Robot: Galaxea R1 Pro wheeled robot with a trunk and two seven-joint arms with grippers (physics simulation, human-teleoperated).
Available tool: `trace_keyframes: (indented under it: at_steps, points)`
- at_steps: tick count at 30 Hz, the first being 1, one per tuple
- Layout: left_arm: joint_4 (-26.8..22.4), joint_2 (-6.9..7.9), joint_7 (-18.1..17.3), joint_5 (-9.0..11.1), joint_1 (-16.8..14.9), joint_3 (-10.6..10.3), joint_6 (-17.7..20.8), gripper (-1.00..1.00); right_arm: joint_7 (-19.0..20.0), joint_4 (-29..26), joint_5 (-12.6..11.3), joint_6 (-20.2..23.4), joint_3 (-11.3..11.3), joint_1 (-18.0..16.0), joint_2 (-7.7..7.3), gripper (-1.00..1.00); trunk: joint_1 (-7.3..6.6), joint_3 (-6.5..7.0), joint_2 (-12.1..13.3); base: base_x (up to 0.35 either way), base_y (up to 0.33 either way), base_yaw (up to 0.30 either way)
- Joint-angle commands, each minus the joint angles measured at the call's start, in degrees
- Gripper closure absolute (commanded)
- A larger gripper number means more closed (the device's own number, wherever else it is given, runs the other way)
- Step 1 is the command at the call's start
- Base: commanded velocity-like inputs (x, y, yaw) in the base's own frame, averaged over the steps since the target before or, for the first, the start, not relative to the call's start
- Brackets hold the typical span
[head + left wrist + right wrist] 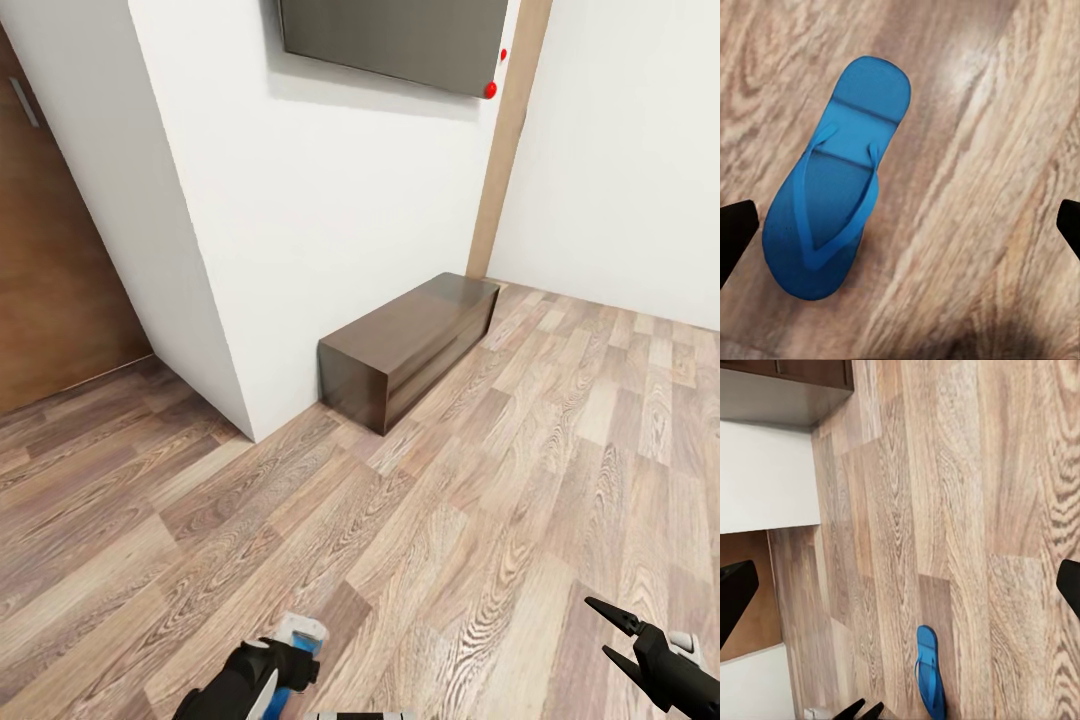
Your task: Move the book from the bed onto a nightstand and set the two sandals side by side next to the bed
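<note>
Left gripper (pixel 900 225) over 1 sandal (pixel 832 187)
Sandal flat on floor (pixel 1005 150), nearer 1 finger (pixel 735 232), untouched; both grippers' fingers wide, right gripper (pixel 607 630) empty.

Wood-plank floor (pixel 480 520), blue sandal (pixel 832 199) lying flat on it, low dark cabinet (pixel 410 345)

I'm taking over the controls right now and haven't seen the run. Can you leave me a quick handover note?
Left gripper: open, empty, hanging over one blue sandal that lies flat on the wood floor, straps up.
Right gripper: open, empty, above bare floor.
Ahead: a low dark cabinet against the white wall.
One sandal shows here; the second sandal, book, bed and nightstands are out of frame, so their state can't be told.
Left: probably pick up this sandal, take it to the bed, pair it with the other; check the book.
</note>
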Motion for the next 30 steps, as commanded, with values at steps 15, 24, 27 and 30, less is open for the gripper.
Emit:
trace_keyframes:
  at_steps: [15,24,27,30]
  points:
    - [-7.2,2.98,-0.1,-0.5,0.0,-0.1,0.3,-1.0,0.2,0.0,0.2,0.2,-0.1,0.0,0.0,-1.0,-0.01,-0.04,0.0,0.0,0.0,0.0]
    - [-7.9,4.13,-0.3,-0.6,0.0,-0.1,0.1,-1.0,0.2,0.0,0.2,0.2,-0.1,0.0,0.0,-1.0,-0.01,-0.04,0.0,0.0,0.0,0.0]
    - [-7.9,4.2,-0.3,-0.6,0.0,-0.2,0.1,-1.0,0.2,0.0,0.2,0.2,-0.1,0.0,0.0,-1.0,0.02,-0.26,0.0,0.0,0.0,0.0]
    - [-7.8,4.22,-0.3,-0.6,0.0,-0.2,0.1,-1.0,0.2,0.0,0.2,0.2,-0.1,0.0,0.0,-1.0,0.09,-0.93,-0.1,0.0,0.0,0.0]
